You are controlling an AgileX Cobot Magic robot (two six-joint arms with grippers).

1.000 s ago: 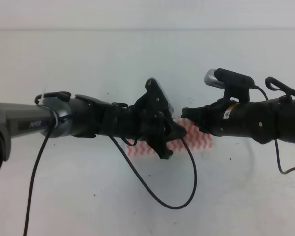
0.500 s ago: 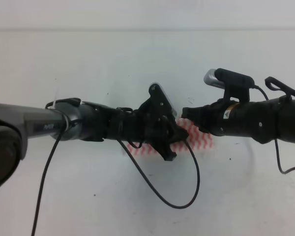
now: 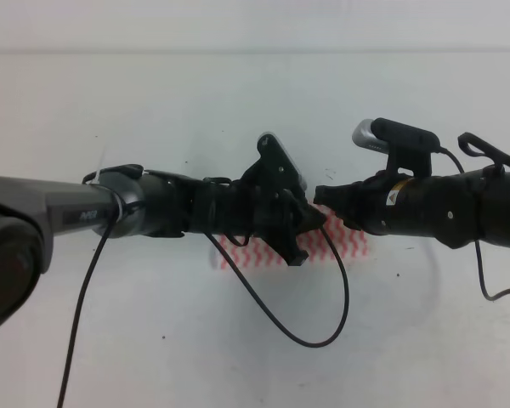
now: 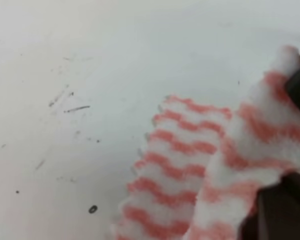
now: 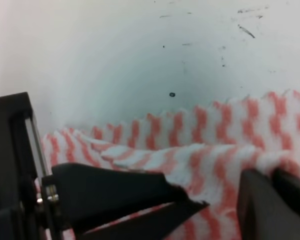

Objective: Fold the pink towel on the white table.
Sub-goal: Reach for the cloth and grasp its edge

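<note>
The towel [image 4: 180, 165] has pink-red and white wavy zigzag stripes, kinda fuzzy looking. The table [image 3: 153, 110] is plain white with a few small dark specks and scuffs, and both arms [image 3: 459, 204] are black with black cables [image 3: 272, 314].

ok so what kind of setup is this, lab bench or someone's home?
Looks like a lab bench: a bare, scuffed white table, one pink towel as the only prop, and two camera-carrying arms, left gripper and right gripper.

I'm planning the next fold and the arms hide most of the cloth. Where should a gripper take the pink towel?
Best guess: grip the pink towel at its scalloped free edge, coming low from the bare white table side. That edge lies flat and uncovered, while the other end is already lifted at the left gripper.
</note>
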